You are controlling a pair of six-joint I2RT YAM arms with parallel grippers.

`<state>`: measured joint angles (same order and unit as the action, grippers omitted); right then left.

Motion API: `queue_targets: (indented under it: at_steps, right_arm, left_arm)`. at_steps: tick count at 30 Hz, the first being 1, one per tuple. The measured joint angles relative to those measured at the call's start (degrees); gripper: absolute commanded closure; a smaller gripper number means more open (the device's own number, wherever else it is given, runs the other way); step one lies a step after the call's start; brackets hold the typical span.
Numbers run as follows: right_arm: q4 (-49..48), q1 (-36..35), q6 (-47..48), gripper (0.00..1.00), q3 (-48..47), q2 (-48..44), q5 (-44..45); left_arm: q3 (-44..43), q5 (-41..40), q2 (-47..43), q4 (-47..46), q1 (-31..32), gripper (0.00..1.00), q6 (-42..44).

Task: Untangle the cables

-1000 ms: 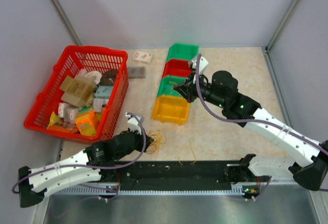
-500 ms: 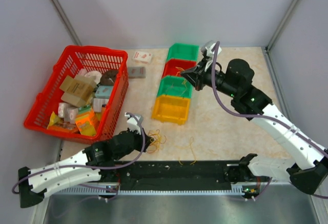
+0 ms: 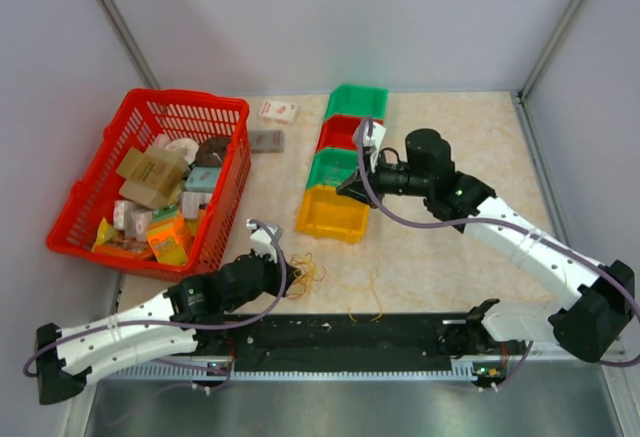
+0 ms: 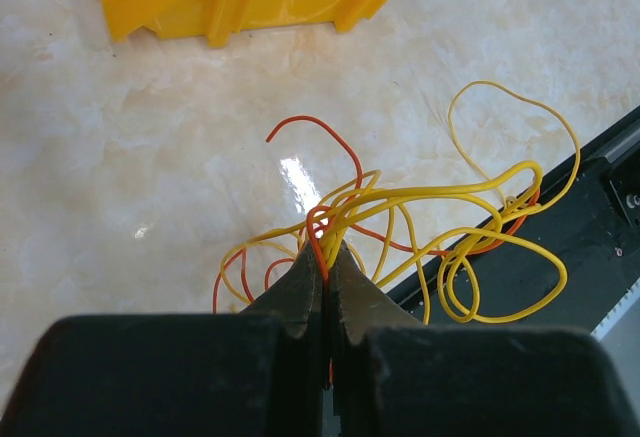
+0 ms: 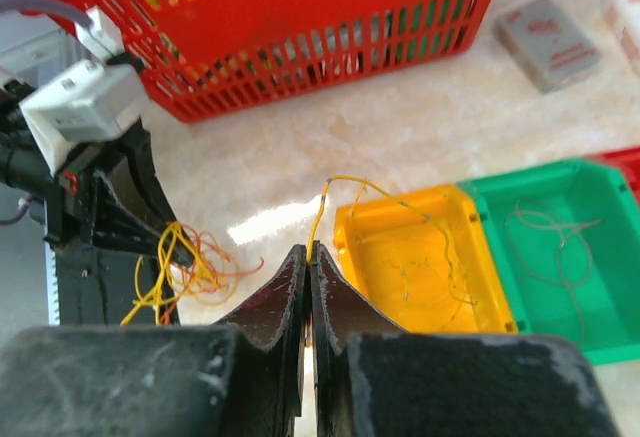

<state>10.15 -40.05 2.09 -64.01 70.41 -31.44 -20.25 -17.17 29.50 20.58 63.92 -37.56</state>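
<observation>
A tangle of yellow, orange and red cables (image 3: 306,275) lies on the table near the front rail. My left gripper (image 3: 287,279) is shut on it. In the left wrist view the closed jaws (image 4: 327,255) pinch an orange strand and yellow loops of the tangle (image 4: 420,222). My right gripper (image 3: 346,186) hovers over the yellow bin (image 3: 333,219) and is shut on a single yellow cable (image 5: 395,195). That cable arcs from the jaws (image 5: 308,254) into the yellow bin (image 5: 400,309). Another yellow cable (image 3: 376,293) lies loose on the table.
Four bins stand in a row: green (image 3: 358,101), red (image 3: 342,134), green (image 3: 333,168), yellow. The near green bin (image 5: 600,287) holds thin strands. A red basket (image 3: 190,98) of packets is at left. Two small packets (image 3: 278,111) lie behind. A black rail (image 3: 350,333) runs along the front.
My right gripper has swung from above the far red and green bins back and down to over the yellow bin, still shut. The left arm and the tangle have not moved.
</observation>
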Motion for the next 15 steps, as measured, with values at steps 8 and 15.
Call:
queue_targets:
  at_steps: [8, 15]
  right_arm:
    - [2.03, 0.00, -5.29, 1.00, 4.28, 0.55, 4.48]
    - [0.00, -2.16, -16.26, 1.00, 4.35, 9.81, 13.66]
  left_arm:
    - [-0.96, 0.00, 1.68, -0.50, 0.00, 1.00, 0.66]
    - [-2.91, -0.04, 2.49, -0.63, 0.00, 1.00, 1.42]
